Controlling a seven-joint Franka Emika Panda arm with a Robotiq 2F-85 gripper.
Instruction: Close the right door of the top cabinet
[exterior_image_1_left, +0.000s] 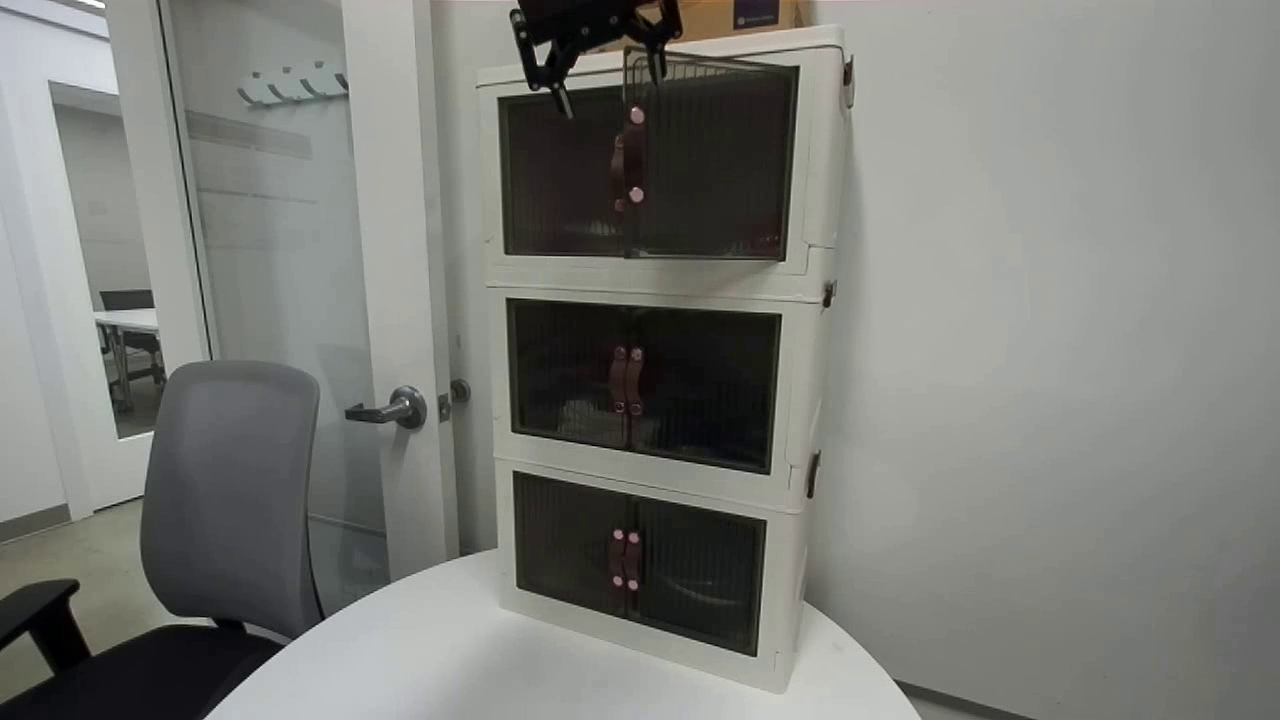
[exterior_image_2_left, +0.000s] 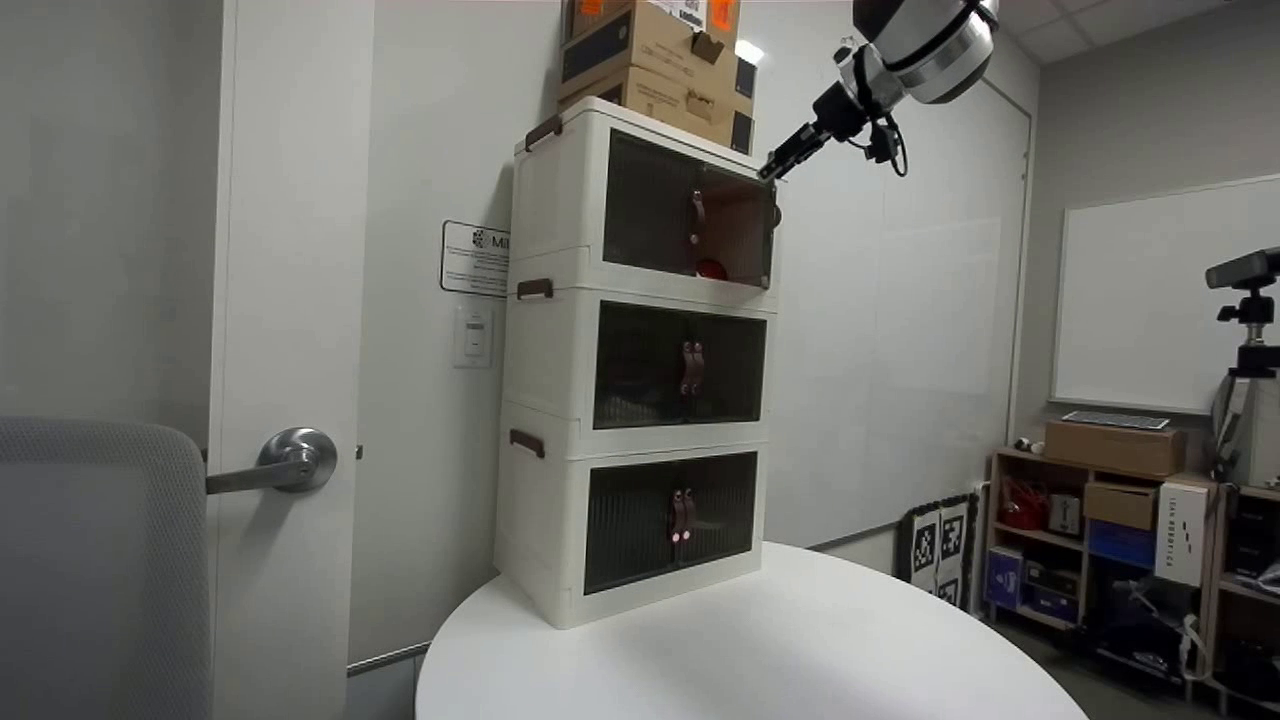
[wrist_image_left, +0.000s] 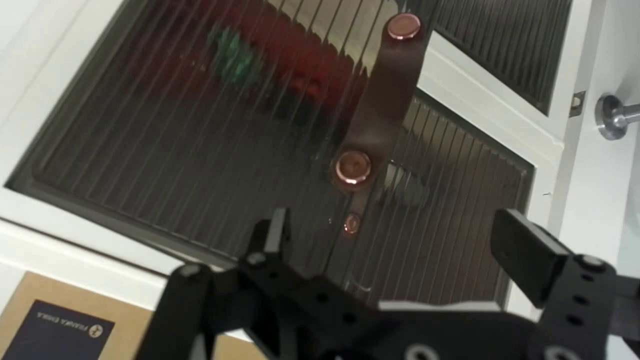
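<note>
The top cabinet (exterior_image_1_left: 815, 160) is the uppermost of three stacked cream-framed units; it also shows in an exterior view (exterior_image_2_left: 560, 190). Its right door (exterior_image_1_left: 715, 170), dark and translucent, stands ajar, swung outward. It looks nearly edge-on in an exterior view (exterior_image_2_left: 770, 245), with the opening and a red item behind it. In the wrist view the right door (wrist_image_left: 200, 150) fills the left, with its reddish handle (wrist_image_left: 382, 92). The left door (wrist_image_left: 445, 200) is shut. My gripper (exterior_image_1_left: 612, 88) is open and empty at the doors' upper part, fingers apart in the wrist view (wrist_image_left: 395, 227). I cannot tell whether a finger touches the door.
Cardboard boxes (exterior_image_2_left: 665, 95) stand on top of the cabinet. Two like units (exterior_image_1_left: 640, 390) below have shut doors. The stack stands on a round white table (exterior_image_1_left: 430, 660). A grey chair (exterior_image_1_left: 235, 480) and a room door with a lever handle (exterior_image_1_left: 405, 408) are beside it.
</note>
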